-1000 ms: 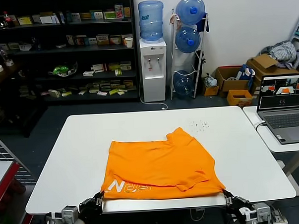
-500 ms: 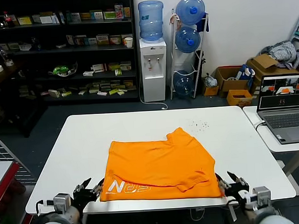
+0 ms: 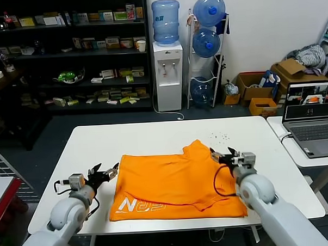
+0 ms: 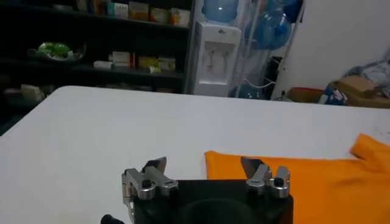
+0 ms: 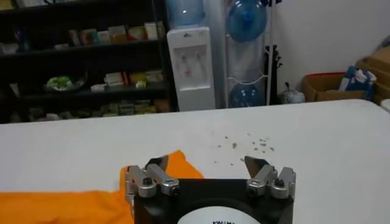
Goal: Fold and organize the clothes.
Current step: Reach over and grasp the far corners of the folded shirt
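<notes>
The orange T-shirt [image 3: 175, 182] lies folded on the white table [image 3: 154, 137], white lettering at its near left, one sleeve [image 3: 197, 149] sticking out at the far right. My left gripper [image 3: 107, 172] is open and empty, hovering just left of the shirt's far left corner [image 4: 213, 157]. My right gripper [image 3: 222, 156] is open and empty above the shirt's far right part, beside the sleeve tip [image 5: 183, 164]. In the left wrist view the left gripper [image 4: 204, 165] faces the shirt's edge [image 4: 292, 176]. The right gripper [image 5: 207, 163] shows the same gap in the right wrist view.
Dark specks [image 3: 218, 137] dot the table beyond the sleeve. A laptop [image 3: 311, 119] sits on a side table at the right. A water dispenser [image 3: 168, 74], bottle rack [image 3: 207, 50], shelves [image 3: 68, 56] and cardboard boxes [image 3: 261, 94] stand behind.
Both arms have risen from the table's near edge and moved far along the shirt's sides. The shirt's near edge still lies on the tabletop.
</notes>
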`<state>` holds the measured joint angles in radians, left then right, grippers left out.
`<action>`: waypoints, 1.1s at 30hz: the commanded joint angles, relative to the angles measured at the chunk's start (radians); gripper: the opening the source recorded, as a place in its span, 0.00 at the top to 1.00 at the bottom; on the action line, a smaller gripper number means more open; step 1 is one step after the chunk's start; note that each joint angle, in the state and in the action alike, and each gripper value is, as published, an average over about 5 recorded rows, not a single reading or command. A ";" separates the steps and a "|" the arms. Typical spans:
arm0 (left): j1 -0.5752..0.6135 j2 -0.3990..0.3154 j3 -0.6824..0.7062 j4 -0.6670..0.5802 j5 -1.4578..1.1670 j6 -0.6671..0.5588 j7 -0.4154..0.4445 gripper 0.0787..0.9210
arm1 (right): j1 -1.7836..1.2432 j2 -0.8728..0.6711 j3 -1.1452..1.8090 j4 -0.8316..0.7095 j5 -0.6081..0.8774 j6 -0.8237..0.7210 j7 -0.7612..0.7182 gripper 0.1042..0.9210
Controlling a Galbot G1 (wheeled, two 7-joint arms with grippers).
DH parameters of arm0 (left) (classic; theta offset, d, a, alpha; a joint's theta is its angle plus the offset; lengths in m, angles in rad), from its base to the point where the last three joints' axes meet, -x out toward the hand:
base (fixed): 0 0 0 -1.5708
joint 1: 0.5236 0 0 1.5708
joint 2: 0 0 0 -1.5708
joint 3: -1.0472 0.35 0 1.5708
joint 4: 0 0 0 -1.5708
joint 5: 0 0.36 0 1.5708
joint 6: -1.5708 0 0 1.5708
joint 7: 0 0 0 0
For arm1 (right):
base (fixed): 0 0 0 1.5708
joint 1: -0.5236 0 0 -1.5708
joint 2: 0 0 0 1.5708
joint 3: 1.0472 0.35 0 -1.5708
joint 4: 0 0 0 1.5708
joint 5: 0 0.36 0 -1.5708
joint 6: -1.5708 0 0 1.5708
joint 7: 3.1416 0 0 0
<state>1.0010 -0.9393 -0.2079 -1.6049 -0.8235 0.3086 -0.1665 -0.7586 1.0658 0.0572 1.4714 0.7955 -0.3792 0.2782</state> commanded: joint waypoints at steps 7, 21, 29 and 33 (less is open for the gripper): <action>-0.266 -0.090 0.137 0.313 -0.004 0.026 0.055 0.12 | 0.230 0.161 -0.127 -0.368 -0.074 -0.040 -0.036 0.12; -0.276 -0.109 0.165 0.317 -0.003 0.053 0.049 0.12 | 0.225 0.155 -0.127 -0.378 -0.068 -0.051 -0.045 0.12; -0.285 -0.109 0.185 0.317 -0.001 0.066 0.043 0.19 | 0.222 0.159 -0.134 -0.375 -0.043 -0.083 -0.047 0.31; -0.288 -0.110 0.202 0.323 0.009 0.068 0.043 0.32 | 0.221 0.158 -0.137 -0.369 -0.035 -0.093 -0.048 0.45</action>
<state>0.7272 -1.0448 -0.0250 -1.2986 -0.8201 0.3723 -0.1246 -0.5495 1.2156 -0.0729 1.1182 0.7516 -0.4532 0.2345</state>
